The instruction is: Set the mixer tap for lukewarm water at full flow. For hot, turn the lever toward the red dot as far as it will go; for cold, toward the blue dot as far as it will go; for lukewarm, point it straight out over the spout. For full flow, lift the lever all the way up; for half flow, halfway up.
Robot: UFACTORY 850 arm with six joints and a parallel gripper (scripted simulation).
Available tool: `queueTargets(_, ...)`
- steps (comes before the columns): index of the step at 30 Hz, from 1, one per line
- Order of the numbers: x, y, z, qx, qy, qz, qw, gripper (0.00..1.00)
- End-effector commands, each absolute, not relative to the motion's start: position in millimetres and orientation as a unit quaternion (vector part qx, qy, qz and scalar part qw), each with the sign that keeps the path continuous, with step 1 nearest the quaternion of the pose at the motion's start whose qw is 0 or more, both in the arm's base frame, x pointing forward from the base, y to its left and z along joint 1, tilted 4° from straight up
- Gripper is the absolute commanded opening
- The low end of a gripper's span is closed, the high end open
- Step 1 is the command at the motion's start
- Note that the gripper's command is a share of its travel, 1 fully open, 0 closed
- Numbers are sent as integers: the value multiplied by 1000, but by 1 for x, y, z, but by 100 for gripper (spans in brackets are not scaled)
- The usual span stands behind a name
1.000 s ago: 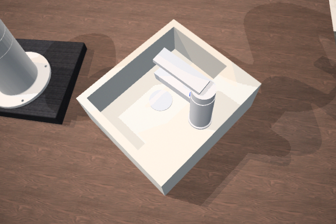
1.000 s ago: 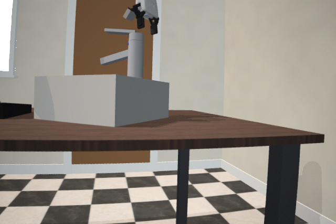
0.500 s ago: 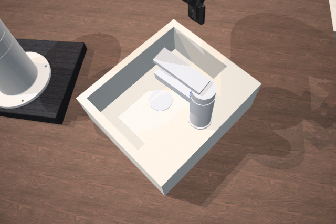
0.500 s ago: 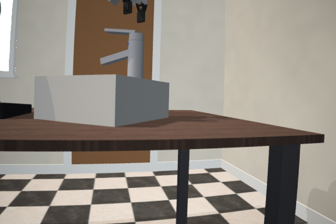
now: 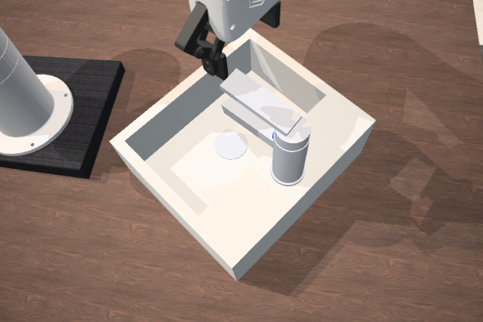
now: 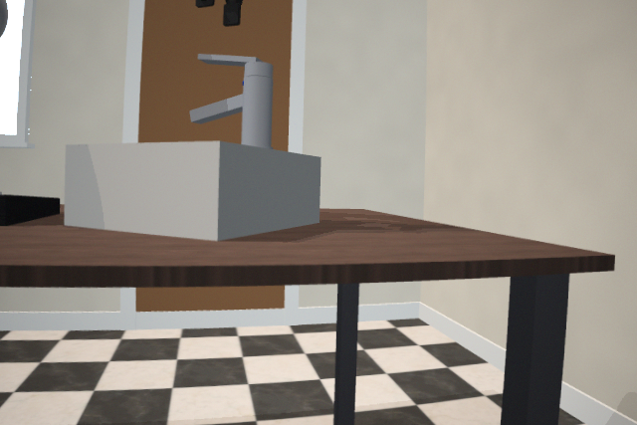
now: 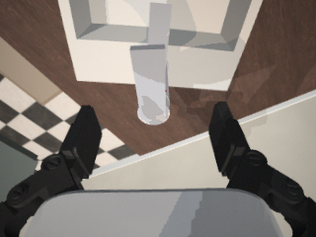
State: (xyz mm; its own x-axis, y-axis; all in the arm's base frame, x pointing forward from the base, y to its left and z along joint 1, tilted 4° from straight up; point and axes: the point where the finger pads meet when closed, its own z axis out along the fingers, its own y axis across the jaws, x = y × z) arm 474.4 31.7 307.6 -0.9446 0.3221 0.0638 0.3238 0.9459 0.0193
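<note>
Lever [image 6: 226, 59] lies flat atop tap body [image 6: 256, 104], directly below the gripper [image 6: 219, 4], whose fingers are spread wide on nothing, well above it; white basin [image 5: 249, 240] beneath, black base plate [image 5: 102, 77] beyond.

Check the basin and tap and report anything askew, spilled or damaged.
Nothing stands out. The white basin sits flat on the table, the tap stands upright in it, and the lever lies level, in line with the spout. No spill shows. The open gripper hangs above the lever, touching nothing.
</note>
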Motion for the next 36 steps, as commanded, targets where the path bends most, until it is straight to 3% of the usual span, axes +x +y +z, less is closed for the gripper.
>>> queueTargets(1,471,26,309,-159,-987,-19,30,100)
queueTargets(3,471,26,309,-159,-987,-19,30,100)
queueTargets(4,471,26,309,-159,-987,-19,30,0)
queueTargets(36,471,26,309,-159,-987,-19,30,0)
